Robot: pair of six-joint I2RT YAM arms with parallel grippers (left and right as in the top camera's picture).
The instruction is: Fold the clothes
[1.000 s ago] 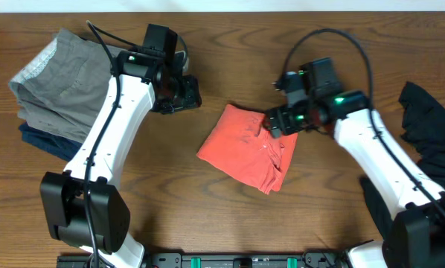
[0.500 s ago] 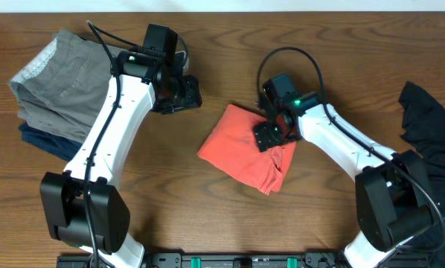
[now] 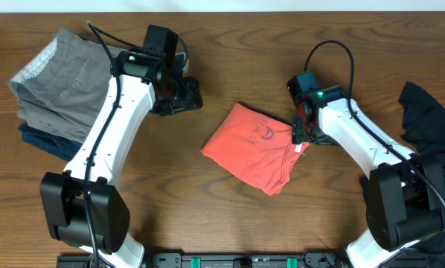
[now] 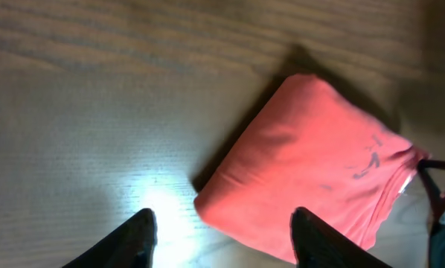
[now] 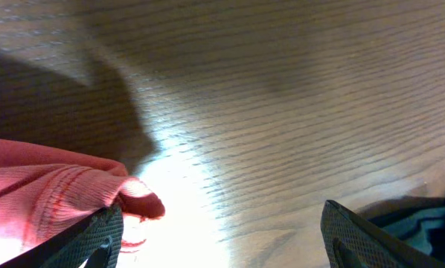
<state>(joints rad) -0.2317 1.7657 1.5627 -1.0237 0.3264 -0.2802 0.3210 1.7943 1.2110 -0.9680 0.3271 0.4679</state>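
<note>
Wood tabletop point(image 3: 230, 223) carries the folded coral T-shirt point(image 3: 252, 149), its edge beside the right gripper point(image 3: 303, 132), jaws spread. The left gripper point(image 3: 184, 97), likewise spread, hangs farther off. That loose hem point(image 5: 81, 186) might snag the right gripper, dragging the fold open.

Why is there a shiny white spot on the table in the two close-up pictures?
Left wrist: light glares off the table beside the shirt. Right wrist: same glare by the shirt's hem, dark shadow above it. Overhead: even light, sharp.

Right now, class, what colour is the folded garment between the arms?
The T-shirt is coral red; overhead view.
</note>
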